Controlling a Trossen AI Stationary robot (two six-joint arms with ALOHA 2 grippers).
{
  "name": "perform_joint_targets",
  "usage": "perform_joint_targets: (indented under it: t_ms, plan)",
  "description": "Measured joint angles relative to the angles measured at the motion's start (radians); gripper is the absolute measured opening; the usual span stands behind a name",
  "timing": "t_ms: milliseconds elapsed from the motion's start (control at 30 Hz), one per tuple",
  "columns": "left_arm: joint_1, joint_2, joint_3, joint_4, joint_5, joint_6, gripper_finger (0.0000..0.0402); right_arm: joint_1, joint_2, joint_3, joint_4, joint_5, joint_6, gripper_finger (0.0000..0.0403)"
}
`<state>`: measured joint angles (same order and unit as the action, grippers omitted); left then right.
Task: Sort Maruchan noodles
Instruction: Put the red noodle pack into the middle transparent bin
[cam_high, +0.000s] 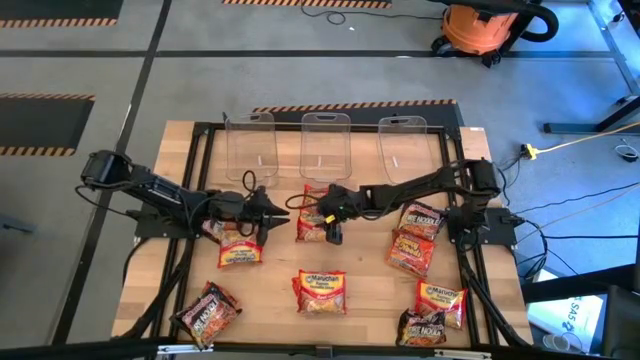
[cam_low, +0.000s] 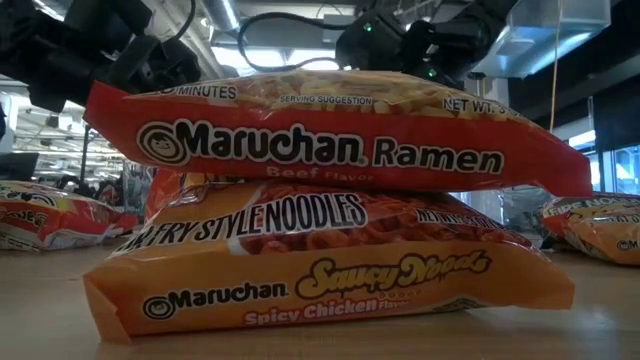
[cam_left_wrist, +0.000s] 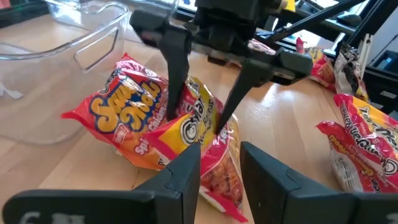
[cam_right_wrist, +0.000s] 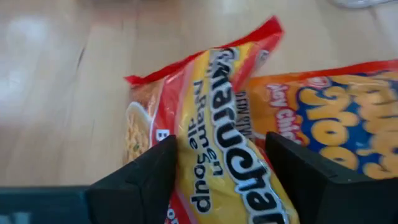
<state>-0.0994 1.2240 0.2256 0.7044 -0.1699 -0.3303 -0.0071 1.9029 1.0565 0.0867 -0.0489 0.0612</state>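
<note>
We are seeing a red-and-yellow Maruchan packet (cam_right_wrist: 217, 124) lying on an orange packet (cam_right_wrist: 329, 118) with yellow lettering, dark brown-black packets (cam_high: 207, 312) showing red print, clear bins (cam_high: 325, 145), black claws (cam_left_wrist: 202, 115), and a pale wooden worktop (cam_high: 270, 300).

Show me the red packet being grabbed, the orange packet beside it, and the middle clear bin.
Red packet (cam_right_wrist: 224, 124), right wrist view: its yellow printed label.
Orange packet (cam_right_wrist: 336, 118), right wrist view: its blue-lettered front.
Middle clear bin (cam_high: 326, 122), high view: its far rim.
</note>
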Motion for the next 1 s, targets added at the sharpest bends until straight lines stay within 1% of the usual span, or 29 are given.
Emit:
perform_joint_targets:
  t_ms: [67,133,200,300,333,400,467,533,633,767,933,1000]
  plan:
    - [0.000,0.000,0.000,0.000,0.000,-0.001,0.0106,0.000,0.001,0.000,-0.002,-0.016,-0.005,0.0191]
    - [0.000,0.000,0.000,0.000,0.000,-0.001,0.0106,0.000,0.000,0.000,-0.002,-0.023,-0.014,0.0156]
    - [0.000,0.000,0.000,0.002,0.000,0.000,0.0106,0.000,0.000,0.000,-0.001,-0.026,-0.022,0.0112]
    - [0.001,0.000,0.000,0.003,-0.018,0.000,0.0106,0.001,0.000,0.000,-0.002,-0.043,-0.036,0.0033]
    - [0.001,0.000,0.000,0.004,-0.025,0.000,0.0106,0.001,0.000,0.000,-0.001,-0.051,-0.051,0.0018]
    - [0.001,0.000,0.000,0.005,-0.029,0.000,0.0106,0.009,-0.004,0.000,-0.001,-0.044,-0.067,0.0013]
    - [0.001,0.000,0.000,0.011,-0.032,0.000,0.0106,0.016,-0.015,-0.001,-0.005,-0.008,-0.080,0.0014]
    - [0.001,0.000,0.000,0.015,-0.033,0.000,0.0106,0.024,-0.034,-0.002,-0.019,0.013,-0.112,0.0005]
    - [0.001,0.000,0.000,0.029,-0.037,0.000,0.0106,0.044,-0.070,-0.002,-0.029,0.070,-0.157,0.0003]
    - [0.000,0.000,0.000,0.055,-0.049,-0.001,0.0106,0.067,-0.134,-0.006,-0.071,0.153,-0.225,0.0001]
    - [0.000,0.000,0.000,0.078,-0.049,-0.001,0.0106,0.066,-0.231,-0.007,-0.147,0.173,-0.269,0.0000]
    - [0.000,0.000,0.000,0.077,-0.050,-0.001,0.0105,0.066,-0.276,-0.007,-0.158,0.197,-0.292,0.0000]
